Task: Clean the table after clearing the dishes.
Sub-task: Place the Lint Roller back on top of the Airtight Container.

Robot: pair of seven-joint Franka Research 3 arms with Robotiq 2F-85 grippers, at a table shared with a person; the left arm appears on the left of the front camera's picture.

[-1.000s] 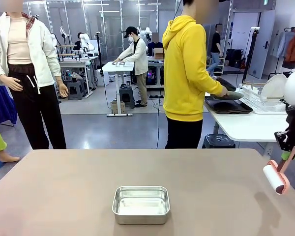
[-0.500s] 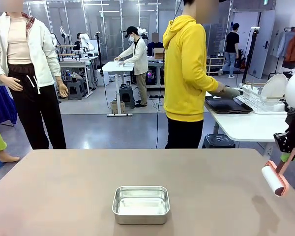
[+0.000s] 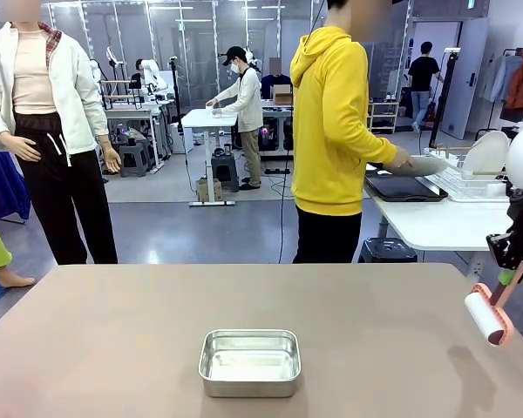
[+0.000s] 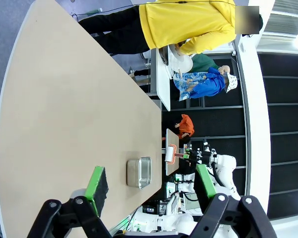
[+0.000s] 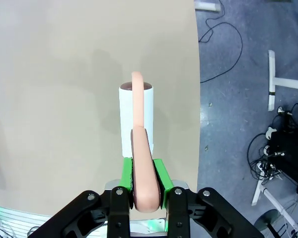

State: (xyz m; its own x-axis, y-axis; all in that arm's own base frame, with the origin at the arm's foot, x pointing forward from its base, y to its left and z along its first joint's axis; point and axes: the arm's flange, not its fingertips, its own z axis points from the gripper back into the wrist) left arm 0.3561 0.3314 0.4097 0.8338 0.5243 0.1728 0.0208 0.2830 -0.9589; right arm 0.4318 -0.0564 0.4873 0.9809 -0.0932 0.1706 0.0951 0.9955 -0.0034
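Since a second ago the person (image 3: pixel 336 131) has kept handling a plate over the white side table; the lint roller (image 3: pixel 489 315) barely shifts. Pan still on the table, but rolling can begin.

Right gripper (image 5: pixel 143 174) clamps the roller's handle, over the table (image 3: pixel 113 340) right of the pan (image 3: pixel 249 361). Left gripper (image 4: pixel 151 186) gapes empty. Plates visible.

Person's (image 3: pixel 331 131) hand hides what's on far tray (image 3: pixel 405 187).

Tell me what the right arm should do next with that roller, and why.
Probably lower the lint roller onto the table: the right tool grips its pink handle, the roller hangs just above the bare top, and the person is handling a plate over the side table.
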